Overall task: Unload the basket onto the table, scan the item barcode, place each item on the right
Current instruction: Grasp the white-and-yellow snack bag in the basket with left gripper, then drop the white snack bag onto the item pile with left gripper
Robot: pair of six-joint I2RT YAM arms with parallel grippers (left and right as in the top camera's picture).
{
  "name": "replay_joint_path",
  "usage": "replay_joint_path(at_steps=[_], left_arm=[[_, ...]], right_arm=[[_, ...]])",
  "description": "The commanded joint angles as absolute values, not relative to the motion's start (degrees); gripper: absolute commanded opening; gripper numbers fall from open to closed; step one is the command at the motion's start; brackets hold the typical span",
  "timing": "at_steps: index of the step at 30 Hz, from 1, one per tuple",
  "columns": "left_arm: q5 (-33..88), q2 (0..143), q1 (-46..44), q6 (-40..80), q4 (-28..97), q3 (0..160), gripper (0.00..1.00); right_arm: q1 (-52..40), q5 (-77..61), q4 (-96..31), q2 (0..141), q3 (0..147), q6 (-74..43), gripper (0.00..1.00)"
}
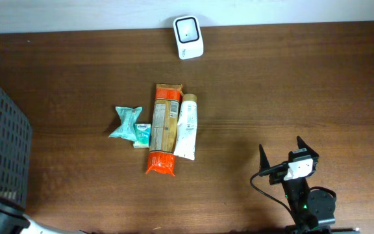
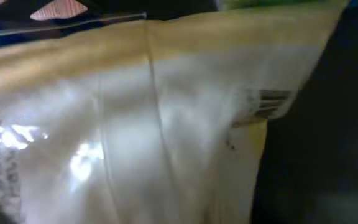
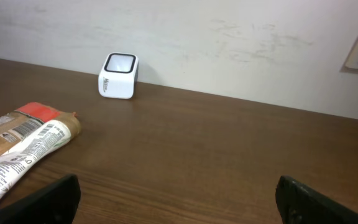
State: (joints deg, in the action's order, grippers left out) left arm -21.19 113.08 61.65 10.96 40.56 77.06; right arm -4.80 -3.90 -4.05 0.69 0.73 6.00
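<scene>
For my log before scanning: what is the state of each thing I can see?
scanner: standing upright.
orange packet: lying flat.
white tube: lying flat beside the packet.
teal pouch: lying flat.
small box: lying flat.
basket: upright.
shiny bag: close to left camera, barcode showing.
right tool: open, empty.

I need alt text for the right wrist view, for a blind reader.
A white scanner stands on a brown table by a pale wall. An orange packet and a white tube lie at the left edge; the open right pincer frames the bottom.
</scene>
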Motion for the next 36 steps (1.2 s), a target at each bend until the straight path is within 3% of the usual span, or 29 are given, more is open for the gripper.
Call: replay_joint_path(at_steps=[1, 6, 14, 21, 30, 36], left_arm=[[-15.73, 117.82, 62.43, 10.44, 40.56, 74.98, 0.22], [-13.39, 117.62, 62.41, 10.41, 44.62, 78.11, 0.10], [-2.17, 113.75, 61.95, 10.11, 57.65, 101.45, 0.11], [13.37, 108.18, 59.13, 9.10, 58.96, 119.13, 0.08], [32.23, 99.42, 48.60, 8.08, 59.81, 131.79, 0.12], [31.11, 97.86, 32.32, 2.70, 77.19, 130.50, 0.17]], right_arm=[[-4.43, -3.38, -4.12, 0.36, 0.32, 5.54, 0.99], [-4.43, -3.38, -4.12, 0.36, 0.32, 5.54, 0.99], [-4.43, -3.38, -4.12, 0.36, 0.32, 5.54, 0.99], [-4.43, -3.38, -4.12, 0.36, 0.32, 5.54, 0.99], [-4.43, -3.38, -4.12, 0.36, 0.32, 5.54, 0.99], [-4.43, -3.38, -4.12, 0.36, 0.32, 5.54, 0.99]])
